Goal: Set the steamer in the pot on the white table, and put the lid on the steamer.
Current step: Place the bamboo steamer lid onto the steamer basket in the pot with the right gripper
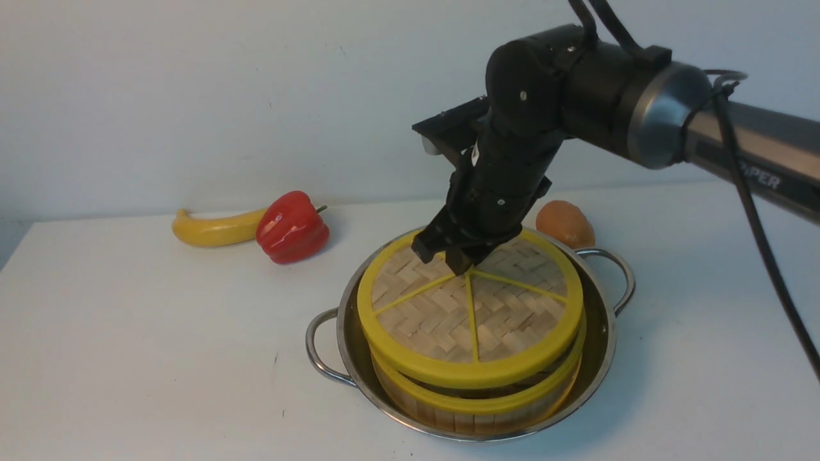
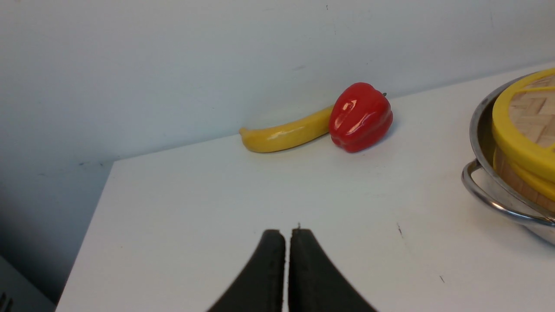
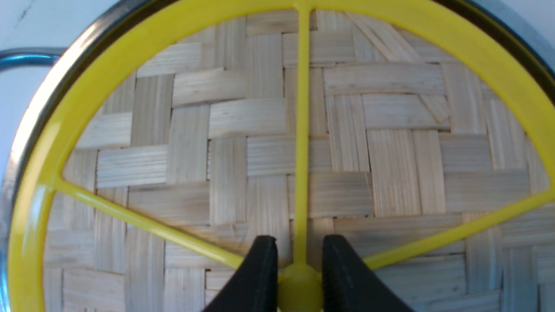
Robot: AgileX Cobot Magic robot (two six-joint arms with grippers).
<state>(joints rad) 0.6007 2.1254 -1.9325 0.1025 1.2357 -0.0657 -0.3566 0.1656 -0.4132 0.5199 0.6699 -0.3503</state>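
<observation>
Stretching wide and flat, the white table (image 1: 160, 333) is backed by a plain pale wall (image 1: 192, 96). The round, shiny metal pot (image 1: 602, 358) is filled by the woody steamer (image 1: 474, 416), topped by the criss-cross woven lid (image 1: 416, 320). The lid's yellow knob (image 3: 300, 288) is pinched by the right tool (image 3: 300, 264). The left tool (image 2: 288, 242) is pressed almost together. A smooth red pepper (image 1: 293, 227) is seen beside a curved banana (image 1: 218, 229).

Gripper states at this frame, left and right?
Left gripper: closed or nearly so, holding nothing.
Right gripper: closed on the yellow centre knob of the woven-bamboo lid.
</observation>
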